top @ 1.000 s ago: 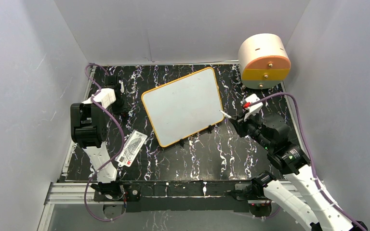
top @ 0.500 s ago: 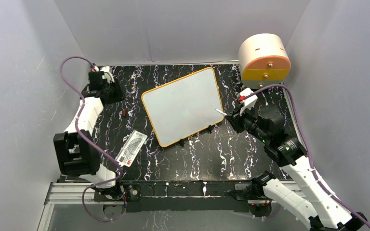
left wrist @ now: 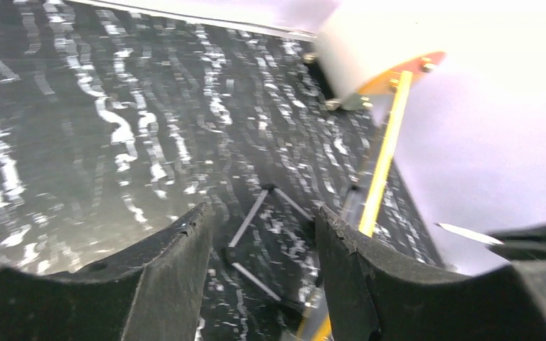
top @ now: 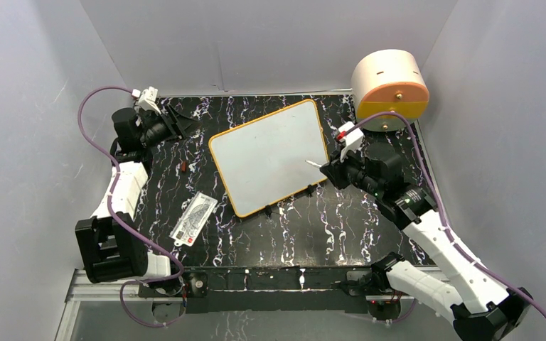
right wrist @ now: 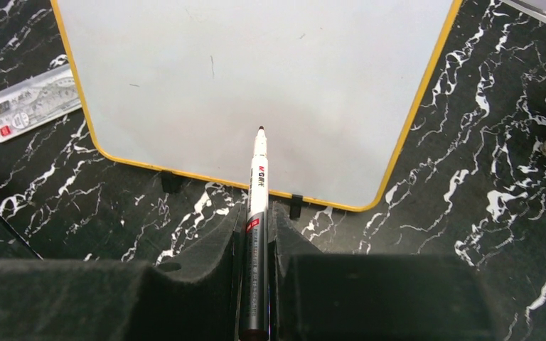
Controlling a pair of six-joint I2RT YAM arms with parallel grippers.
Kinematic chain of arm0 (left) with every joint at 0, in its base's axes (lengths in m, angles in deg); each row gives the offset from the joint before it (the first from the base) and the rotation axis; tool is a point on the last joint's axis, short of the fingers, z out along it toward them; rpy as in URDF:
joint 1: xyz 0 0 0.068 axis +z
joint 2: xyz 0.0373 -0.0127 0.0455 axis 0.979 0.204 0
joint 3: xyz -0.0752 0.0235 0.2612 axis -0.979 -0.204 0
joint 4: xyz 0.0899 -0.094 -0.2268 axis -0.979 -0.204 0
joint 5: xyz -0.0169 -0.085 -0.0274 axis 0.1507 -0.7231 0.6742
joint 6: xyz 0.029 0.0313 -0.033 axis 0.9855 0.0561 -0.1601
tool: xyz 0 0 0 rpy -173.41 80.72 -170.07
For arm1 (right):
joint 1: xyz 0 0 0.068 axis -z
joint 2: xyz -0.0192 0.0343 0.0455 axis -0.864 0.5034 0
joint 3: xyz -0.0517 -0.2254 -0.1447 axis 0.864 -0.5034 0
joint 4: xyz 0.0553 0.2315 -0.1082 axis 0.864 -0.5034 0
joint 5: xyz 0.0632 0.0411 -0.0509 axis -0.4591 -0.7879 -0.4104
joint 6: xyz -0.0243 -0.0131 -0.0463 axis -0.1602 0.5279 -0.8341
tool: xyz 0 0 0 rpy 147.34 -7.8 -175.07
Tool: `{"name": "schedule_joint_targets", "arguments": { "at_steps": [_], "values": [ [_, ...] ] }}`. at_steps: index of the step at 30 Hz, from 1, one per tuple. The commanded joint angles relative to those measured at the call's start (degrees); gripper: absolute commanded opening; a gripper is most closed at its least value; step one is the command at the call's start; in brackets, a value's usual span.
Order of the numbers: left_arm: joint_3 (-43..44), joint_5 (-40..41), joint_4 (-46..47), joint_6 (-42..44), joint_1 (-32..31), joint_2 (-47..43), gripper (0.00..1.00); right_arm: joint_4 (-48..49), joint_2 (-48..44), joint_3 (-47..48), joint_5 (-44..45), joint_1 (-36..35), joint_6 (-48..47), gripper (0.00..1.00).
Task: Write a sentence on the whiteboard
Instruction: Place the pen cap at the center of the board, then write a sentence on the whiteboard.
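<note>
Whiteboard (top: 266, 156) propped on stand on tabletop (top: 313, 227), centre toward far edge, skewed. Face white, frame orange-yellow. Right gripper (right wrist: 256, 217) pressed together on marker (right wrist: 259, 170), pinching barrel. Tip reaches out over board just inside its right edge (touching or hovering, cannot tell). Left gripper (left wrist: 263, 212) raised at far-left corner of tabletop, fingers spread, marbled top showing through gap. Printed card (top: 194, 219) toward left edge, near board's near corner. Small reddish piece (top: 183, 167) between card and left gripper. Round wooden drum (top: 389, 89) at far-right corner.
</note>
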Motion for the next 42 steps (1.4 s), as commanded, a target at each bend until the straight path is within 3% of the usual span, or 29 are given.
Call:
{"name": "schedule_joint_targets", "arguments": {
  "at_steps": [1,7,11,17,34,42],
  "values": [
    [-1.35,-15.53,17.08,-10.91,0.01,-0.34,0.54,6.41,1.39,2.37,-0.31,-1.29,1.95,0.0],
    [-1.05,-17.63,14.99,-8.32,-2.73,0.43,0.58,7.54,3.79,3.57,1.1,-4.65,2.26,0.0],
    [1.17,-15.79,4.33,-0.12,-5.11,1.1,0.58,8.3,5.48,4.39,2.63,-6.8,1.95,0.0],
    [1.86,-17.34,3.02,2.29,-6.49,3.17,0.56,10.19,6.9,5.02,4.36,-9.62,1.26,0.0],
    [1.36,-27.91,8.79,0.99,-8.03,7.79,0.31,13.79,10.35,4.91,12.47,-17.79,-1.41,0.0],
    [1.27,-29.44,8.95,2.16,-11.22,8.84,0.08,14.6,10.46,4.42,17.09,-20.82,-2.54,0.0]
  ]
}}
